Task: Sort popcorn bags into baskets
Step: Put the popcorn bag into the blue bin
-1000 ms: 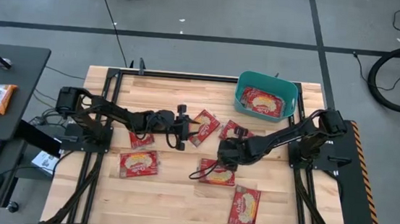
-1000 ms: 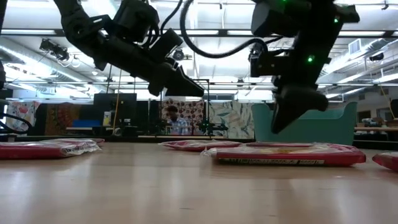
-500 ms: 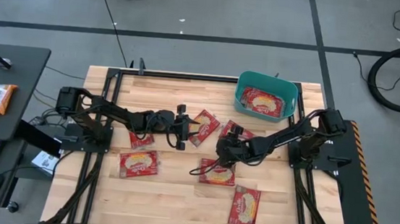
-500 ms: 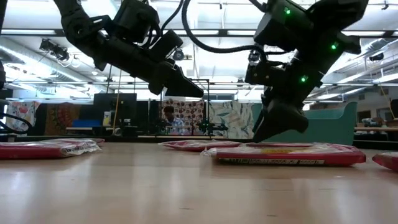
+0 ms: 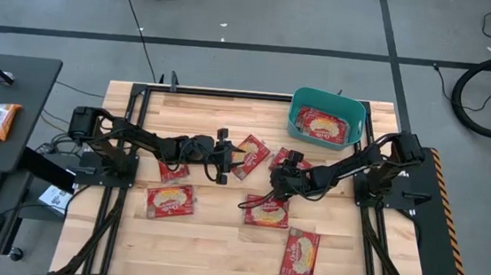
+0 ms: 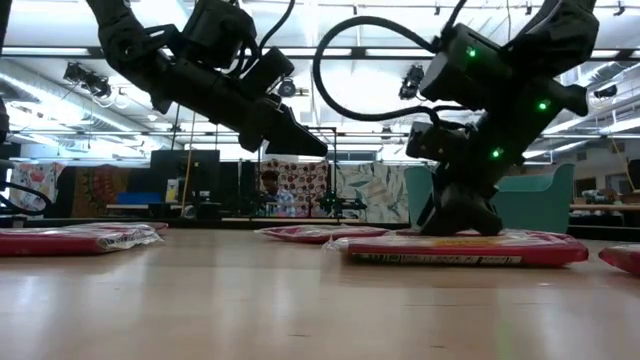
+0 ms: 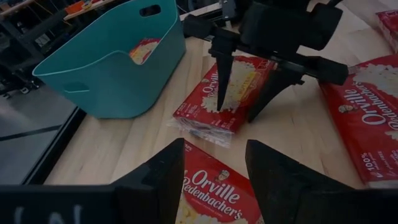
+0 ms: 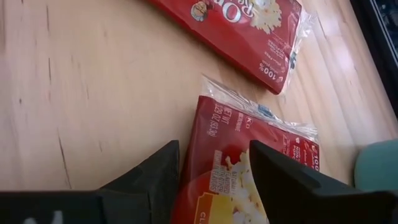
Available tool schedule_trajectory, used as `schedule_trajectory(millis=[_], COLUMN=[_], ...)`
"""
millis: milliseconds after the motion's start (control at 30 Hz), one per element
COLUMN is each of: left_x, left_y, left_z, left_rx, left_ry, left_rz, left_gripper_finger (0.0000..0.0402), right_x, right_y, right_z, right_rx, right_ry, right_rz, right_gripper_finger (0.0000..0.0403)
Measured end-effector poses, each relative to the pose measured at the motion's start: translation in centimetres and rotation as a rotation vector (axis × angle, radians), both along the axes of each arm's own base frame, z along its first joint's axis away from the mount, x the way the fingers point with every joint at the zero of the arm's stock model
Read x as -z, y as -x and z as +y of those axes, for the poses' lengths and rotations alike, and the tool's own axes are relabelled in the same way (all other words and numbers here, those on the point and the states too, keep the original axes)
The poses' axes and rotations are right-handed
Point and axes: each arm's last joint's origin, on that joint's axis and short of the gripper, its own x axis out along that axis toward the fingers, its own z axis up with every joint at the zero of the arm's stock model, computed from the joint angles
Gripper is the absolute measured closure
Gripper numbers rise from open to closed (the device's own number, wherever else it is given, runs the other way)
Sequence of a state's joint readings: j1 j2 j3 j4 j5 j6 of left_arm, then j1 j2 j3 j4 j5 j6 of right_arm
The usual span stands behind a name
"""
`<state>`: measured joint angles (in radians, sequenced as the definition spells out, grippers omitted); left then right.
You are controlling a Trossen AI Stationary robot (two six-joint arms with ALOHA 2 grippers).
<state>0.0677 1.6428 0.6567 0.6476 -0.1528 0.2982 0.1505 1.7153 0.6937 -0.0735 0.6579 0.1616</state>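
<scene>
My right end effector [image 5: 285, 169] sits spread wide on a popcorn bag [image 7: 225, 99] mid-counter [image 5: 210, 241], just short of the teal basket [image 5: 299, 106] at the far right. Clenching may only skate off its slick film. My left end effector [image 5: 224, 157] hovers released nearby; collision possible.
</scene>
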Motion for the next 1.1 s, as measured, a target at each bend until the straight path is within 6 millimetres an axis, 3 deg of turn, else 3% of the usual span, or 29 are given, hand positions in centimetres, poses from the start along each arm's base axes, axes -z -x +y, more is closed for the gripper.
schedule_trajectory(millis=[200,500,733,933,1100], left_x=[0.0,0.0,0.1,1.6,2.3], left_y=[0.0,0.0,0.0,-0.7,-1.1], left_z=[0.0,0.0,-0.1,-1.2,-2.5], left_rx=[0.0,0.0,0.033,0.134,0.165], left_ry=[-0.001,-0.001,0.005,-0.099,-0.206], left_rz=[0.0,0.0,0.003,0.04,0.019], left_gripper_finger=[0.0228,0.0228,0.0228,0.0225,0.0187], right_x=[0.1,0.3,-0.9,-2.7,-4.2], right_y=[0.2,0.6,-0.4,-1.8,-2.8], right_z=[-0.1,-0.2,0.8,1.7,2.0], right_rx=[-0.008,-0.021,-0.071,-0.103,-0.114], right_ry=[0.024,0.032,0.04,0.039,0.008], right_rz=[0.032,0.089,0.1,0.11,0.119], right_gripper_finger=[0.0241,0.0388,0.0396,0.0398,0.0399])
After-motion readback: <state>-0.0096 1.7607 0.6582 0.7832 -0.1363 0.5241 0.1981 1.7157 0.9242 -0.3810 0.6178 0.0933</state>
